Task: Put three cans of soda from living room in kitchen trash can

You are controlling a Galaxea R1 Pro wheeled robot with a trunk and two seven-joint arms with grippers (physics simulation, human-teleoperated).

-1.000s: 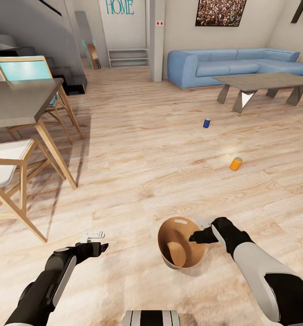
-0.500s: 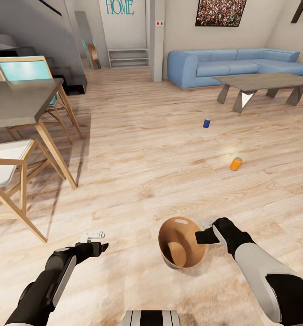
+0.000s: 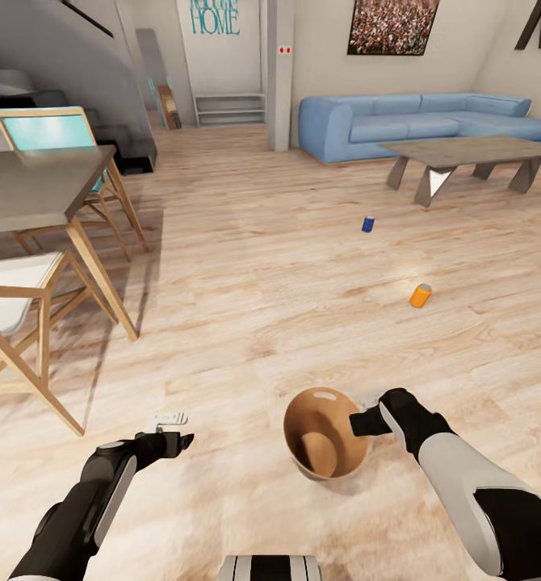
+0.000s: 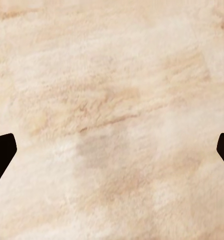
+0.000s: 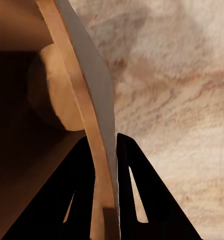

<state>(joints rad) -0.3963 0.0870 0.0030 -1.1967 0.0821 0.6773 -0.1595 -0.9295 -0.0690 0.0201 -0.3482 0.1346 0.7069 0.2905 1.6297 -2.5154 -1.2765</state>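
Pinching the rim of the tash can (image 3: 325, 440), the right gripper (image 3: 361, 423) has one finger inside the wall and one outside; the right wrist view shows both dark fingers (image 5: 81, 190) closed tight on the thin wall (image 5: 94, 125), tan within and grey without, a clamp the head view only hints at. The bin stands upright on the wooden floor (image 3: 246, 266) just ahead of the robot, tilted slightly toward the camera. The left gripper (image 3: 174, 440) hangs over bare boards, and the left wrist view shows its tips (image 4: 1, 152) spread wide with nothing between them.

Ahead and to the right lie two of the cans: the orange can (image 3: 420, 295) nearer, standing on the floor, and the blue can (image 3: 368, 224) farther on, upright, short of the coffee table (image 3: 464, 149) and the blue sofa (image 3: 416, 117). Both sit on the right arm's side, but that arm is occupied, so the free left one likely does the picking. A third can is not to be seen.
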